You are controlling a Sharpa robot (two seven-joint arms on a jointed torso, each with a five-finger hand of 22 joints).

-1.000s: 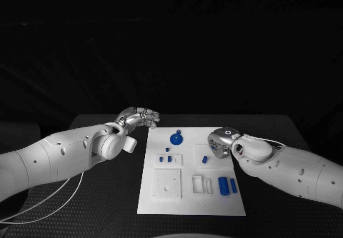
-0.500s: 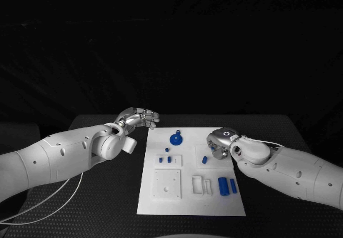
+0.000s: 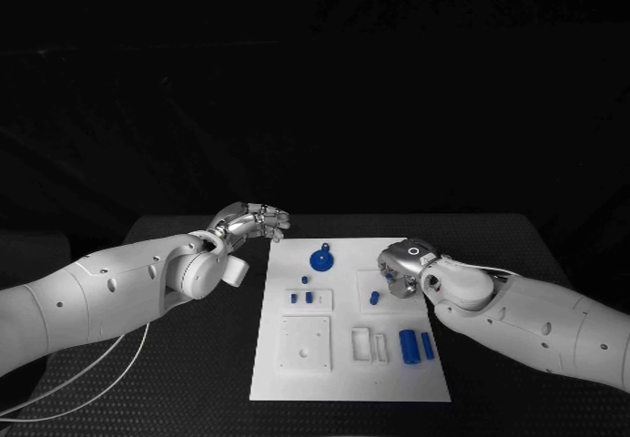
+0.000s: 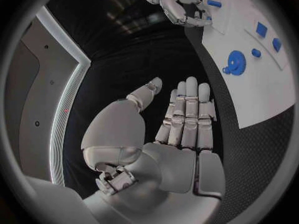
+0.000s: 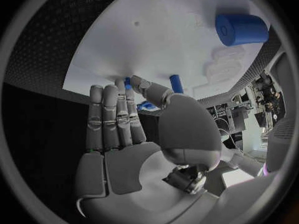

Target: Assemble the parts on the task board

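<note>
The white task board lies in the middle of the table. At its far end lies a blue gear-like part, with small blue pegs near it. Another peg lies mid-board, and two blue cylinders lie near the right edge; one cylinder looks large in the right wrist view. My left hand hovers off the board's far left corner, fingers extended, holding nothing. My right hand is over the board's right edge beside the mid-board peg, fingers straight, a small blue peg between its thumb and finger.
White raised blocks with recesses and slots sit on the board's near half. A pale cable trails over the black table at the near left. Bare table flanks the board on both sides.
The whole picture has shifted slightly downward, so the camera moved. Both hands keep their places relative to the board.
</note>
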